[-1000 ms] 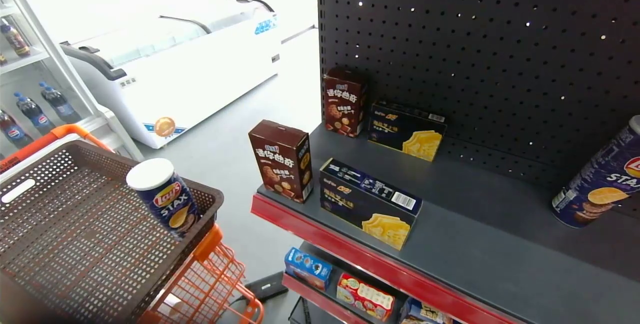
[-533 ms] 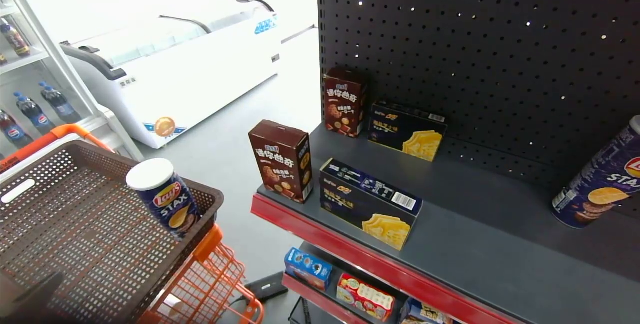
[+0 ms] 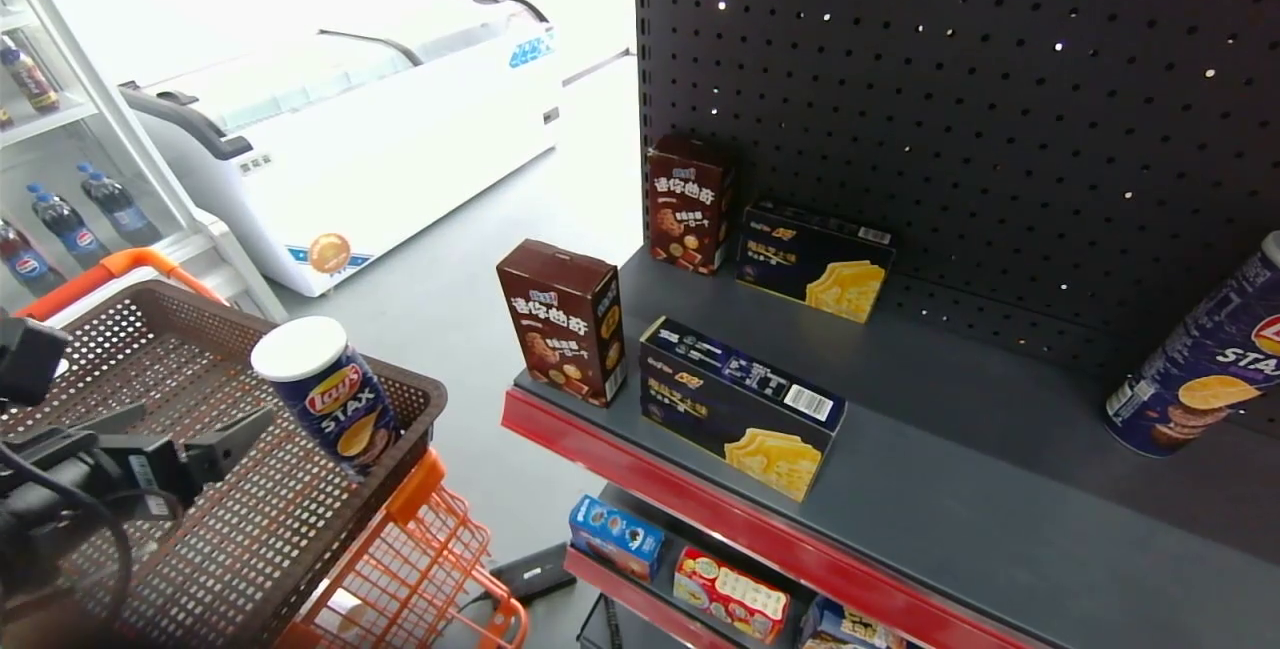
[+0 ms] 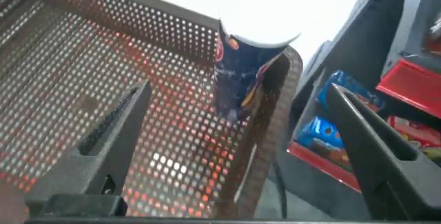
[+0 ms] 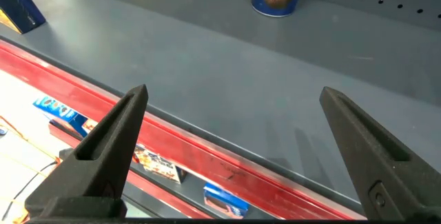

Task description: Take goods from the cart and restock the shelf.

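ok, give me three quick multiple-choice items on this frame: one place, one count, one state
1. Where is the can by the left tool? A) floor B) cart basket C) freezer
2. How many brown boxes stand on the shelf? A) one B) four C) two
3. State of the left tool? A) open B) shut on the can C) shut on a box

Answers: 1 B, it stands in the basket's corner; 2 C, one at the front edge, one at the back; 3 A, its fingers are spread, short of the can.
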Controlling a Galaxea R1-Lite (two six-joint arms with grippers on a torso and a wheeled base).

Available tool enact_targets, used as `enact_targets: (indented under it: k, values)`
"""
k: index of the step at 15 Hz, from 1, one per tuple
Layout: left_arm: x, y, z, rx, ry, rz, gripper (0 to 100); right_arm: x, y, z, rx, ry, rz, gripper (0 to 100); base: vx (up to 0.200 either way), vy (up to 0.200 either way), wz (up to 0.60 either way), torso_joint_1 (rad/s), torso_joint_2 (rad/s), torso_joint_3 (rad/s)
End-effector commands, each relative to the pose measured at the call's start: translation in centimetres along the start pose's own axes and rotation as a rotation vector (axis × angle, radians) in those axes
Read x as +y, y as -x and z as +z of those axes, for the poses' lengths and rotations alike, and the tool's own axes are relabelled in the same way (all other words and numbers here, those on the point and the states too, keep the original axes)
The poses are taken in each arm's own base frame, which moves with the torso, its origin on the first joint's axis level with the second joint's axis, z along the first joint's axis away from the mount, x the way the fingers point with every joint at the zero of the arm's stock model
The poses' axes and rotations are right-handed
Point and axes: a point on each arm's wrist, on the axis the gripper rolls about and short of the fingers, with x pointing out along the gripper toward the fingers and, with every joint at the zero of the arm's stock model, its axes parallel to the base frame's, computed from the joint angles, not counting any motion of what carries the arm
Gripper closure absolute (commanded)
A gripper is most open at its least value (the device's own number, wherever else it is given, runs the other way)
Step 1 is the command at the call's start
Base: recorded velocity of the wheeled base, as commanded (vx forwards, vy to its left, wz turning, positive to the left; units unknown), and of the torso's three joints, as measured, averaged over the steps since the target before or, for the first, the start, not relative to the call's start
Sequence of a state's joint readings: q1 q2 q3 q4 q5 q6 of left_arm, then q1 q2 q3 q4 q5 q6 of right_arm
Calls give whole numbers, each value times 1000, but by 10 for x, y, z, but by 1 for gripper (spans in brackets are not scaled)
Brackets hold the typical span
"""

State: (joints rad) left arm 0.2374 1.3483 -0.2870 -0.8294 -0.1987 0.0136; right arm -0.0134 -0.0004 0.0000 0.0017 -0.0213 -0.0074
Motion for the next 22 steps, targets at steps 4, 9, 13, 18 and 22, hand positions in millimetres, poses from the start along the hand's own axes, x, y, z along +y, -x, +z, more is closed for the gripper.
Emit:
enact_targets:
  k: [4,9,13,18,22]
  values:
    - [6,-66,-48,52,-127,-73,0,0,0,0,0,0,-1,0,0,0,0,0,0,0]
    - [11,-124,-56,-50,-157,-83,0,0,0,0,0,0,-1,0,0,0,0,0,0,0]
    - [14,-157,-66,-88,-167,-86,0,0,0,0,0,0,-1,0,0,0,0,0,0,0]
    - [9,-176,-58,-160,-186,-103,100,0,0,0,0,0,-1,0,0,0,0,0,0,0]
    - [5,-174,-52,-180,-190,-112,100,0,0,0,0,0,-2,0,0,0,0,0,0,0]
